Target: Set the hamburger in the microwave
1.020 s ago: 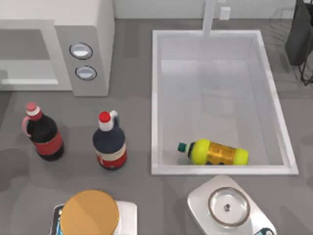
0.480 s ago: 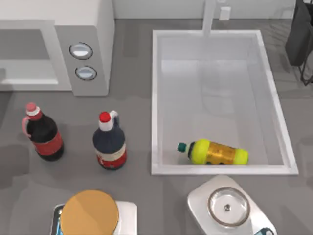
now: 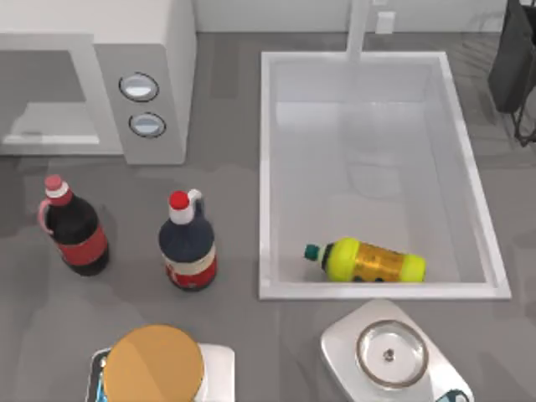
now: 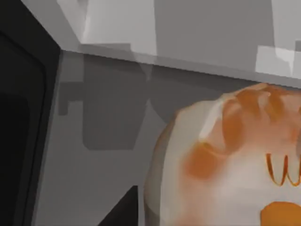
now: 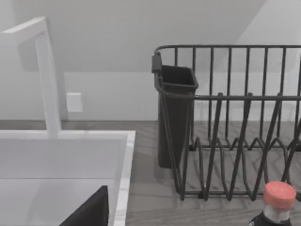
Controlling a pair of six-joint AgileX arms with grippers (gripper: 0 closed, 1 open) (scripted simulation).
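A smooth tan-orange dome rests on a white base at the table's front left. The microwave (image 3: 142,50) stands at the back left, and its grey panel with two dials (image 3: 139,87) faces the front. In the left wrist view the hamburger (image 4: 225,160) looms very close, pale with orange patches, and a dark fingertip (image 4: 123,211) of my left gripper sits just beside it. Whether they touch I cannot tell. In the right wrist view a dark fingertip (image 5: 91,212) of my right gripper hangs over the sink's corner.
Two dark bottles (image 3: 74,228) (image 3: 188,243) stand between the tan-orange dome and the microwave. A white sink (image 3: 266,167) holds a lying yellow bottle (image 3: 373,261). A silver dish (image 3: 389,352) sits at the front right, and a black dish rack (image 5: 235,141) stands at the back right.
The shading across the microwave's front at the far left has shifted and lightened. The tan-orange dome, the bottles and the dish have not moved.
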